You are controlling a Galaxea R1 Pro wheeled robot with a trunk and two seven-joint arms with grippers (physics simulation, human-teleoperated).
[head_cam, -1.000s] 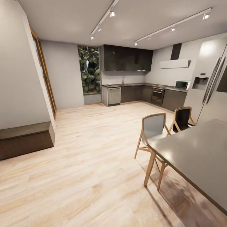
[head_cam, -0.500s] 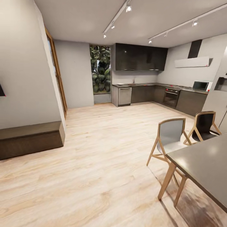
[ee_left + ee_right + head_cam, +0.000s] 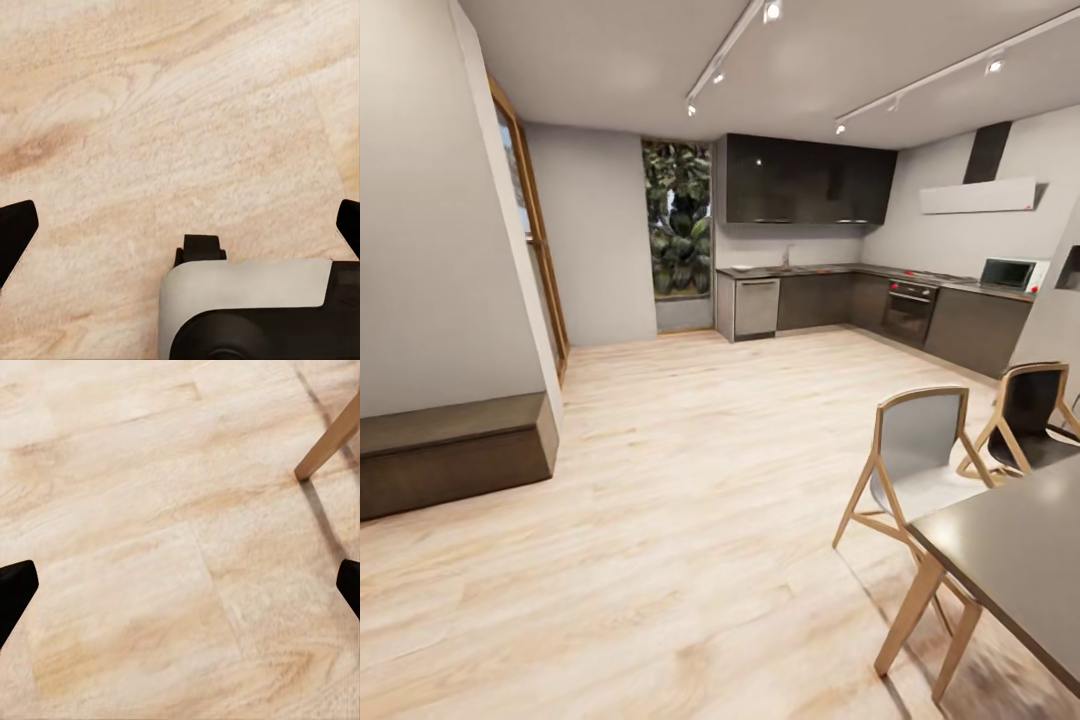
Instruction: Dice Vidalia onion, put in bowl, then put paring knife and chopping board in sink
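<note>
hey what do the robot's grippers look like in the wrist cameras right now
Each shows two black, tapered fingertips at the picture's side edges: left gripper, right gripper. The left wrist view also shows a rounded white-and-black housing with a small black block. No cables or markings are visible.

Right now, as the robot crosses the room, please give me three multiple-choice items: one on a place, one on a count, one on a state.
1. Where is the countertop?
A. along the far wall
B. beside the bench
C. behind the dining table

2. How many chairs stand at the dining table?
A. one
B. two
C. four

3. How are the left gripper fingers?
A. shut on a knife
B. shut, empty
C. spread apart, empty

Answers: 1 A, it runs under the dark wall cabinets; 2 B, a grey and a black one show; 3 C, only wooden floor lies between them.
</note>
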